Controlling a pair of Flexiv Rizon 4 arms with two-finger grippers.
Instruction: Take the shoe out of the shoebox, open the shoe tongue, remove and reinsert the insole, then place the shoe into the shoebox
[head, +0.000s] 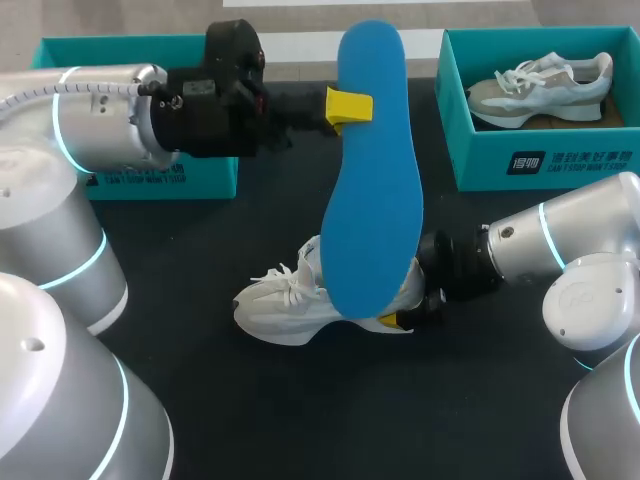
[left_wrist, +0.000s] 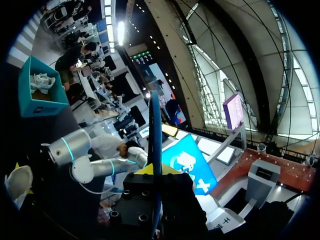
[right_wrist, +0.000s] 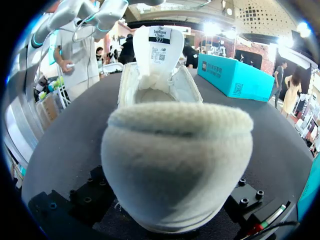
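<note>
Heel-first at the right wrist camera sits the white shoe (right_wrist: 175, 165), its tongue (right_wrist: 159, 47) standing upright. It rests on the black table (head: 300, 400), out in front of the left shoebox (head: 215, 172) and the right shoebox (head: 540, 165), inside neither. The right gripper (head: 398, 318) is at the heel; whether it grips, I cannot tell. Up high, the left gripper (head: 350, 108) is clamped on the blue insole (head: 375, 190), raised over the shoe.

Head view: high and behind, looking down on the tabletop (head: 250, 400). Left wrist view: raised, edge-on along the insole (left_wrist: 155, 140). Right wrist view: close behind the shoe (right_wrist: 175, 160), shared with head view.
</note>
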